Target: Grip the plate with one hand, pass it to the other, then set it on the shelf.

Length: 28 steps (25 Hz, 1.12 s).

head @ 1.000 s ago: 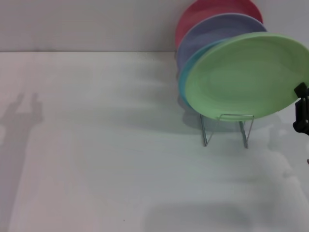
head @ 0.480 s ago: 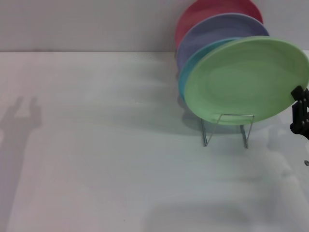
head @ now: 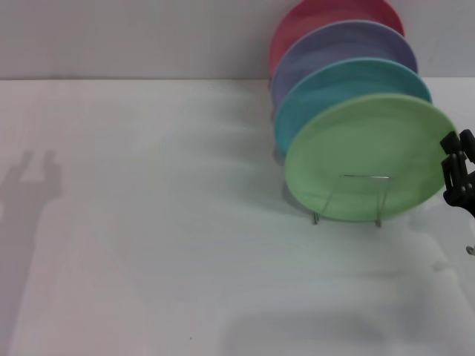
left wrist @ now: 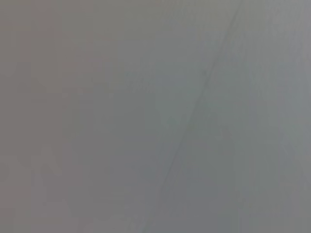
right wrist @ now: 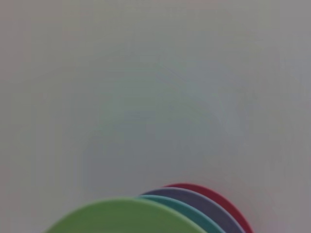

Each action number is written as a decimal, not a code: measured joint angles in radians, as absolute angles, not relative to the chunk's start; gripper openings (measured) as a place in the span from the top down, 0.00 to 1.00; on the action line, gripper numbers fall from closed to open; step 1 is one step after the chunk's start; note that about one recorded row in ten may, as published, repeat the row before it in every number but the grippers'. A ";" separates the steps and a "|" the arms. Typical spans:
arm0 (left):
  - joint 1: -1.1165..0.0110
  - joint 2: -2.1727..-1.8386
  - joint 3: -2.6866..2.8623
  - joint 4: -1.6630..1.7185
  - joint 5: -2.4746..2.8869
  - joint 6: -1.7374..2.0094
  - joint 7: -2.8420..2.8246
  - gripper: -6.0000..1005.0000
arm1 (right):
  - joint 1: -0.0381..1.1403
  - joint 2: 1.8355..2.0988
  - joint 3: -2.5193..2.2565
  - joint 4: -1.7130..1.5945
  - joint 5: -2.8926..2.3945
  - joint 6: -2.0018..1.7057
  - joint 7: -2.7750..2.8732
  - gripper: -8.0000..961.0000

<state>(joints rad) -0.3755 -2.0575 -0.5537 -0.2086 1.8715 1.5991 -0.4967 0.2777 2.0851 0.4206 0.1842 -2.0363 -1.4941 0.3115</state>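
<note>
Just at the plate's rim, the right pincer [head: 458, 172] is starting to open.

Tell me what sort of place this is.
Probably a lab test bench, not a kitchen: a plain white table against a blank wall, one wire rack of coloured plates and a robot gripper.

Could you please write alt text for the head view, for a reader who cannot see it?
A pale green plate stands at the front of a wire rack on a white table, with teal, lilac and red plates lined up behind it. The right pincer is at the green plate's right edge; whether it grips the rim is unclear.
</note>
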 joint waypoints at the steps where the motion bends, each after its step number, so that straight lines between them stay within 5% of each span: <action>1: -0.376 -2.057 -0.554 -0.209 1.872 1.601 -0.497 0.62 | 0.278 2.085 0.418 0.184 -2.037 -1.493 0.312 0.91; 22: -0.382 -2.051 -0.554 -0.205 1.871 1.608 -0.497 0.62 | 0.280 2.082 0.371 0.178 -2.039 -1.544 0.324 0.72; 28: -0.383 -2.051 -0.554 -0.206 1.872 1.608 -0.497 0.62 | 0.269 2.080 0.370 0.172 -2.037 -1.565 0.334 0.58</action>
<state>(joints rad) -0.3829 -2.0508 -0.5538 -0.2055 1.8718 1.6077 -0.4971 0.2690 2.0797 0.3699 0.1724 -2.0373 -1.5654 0.3341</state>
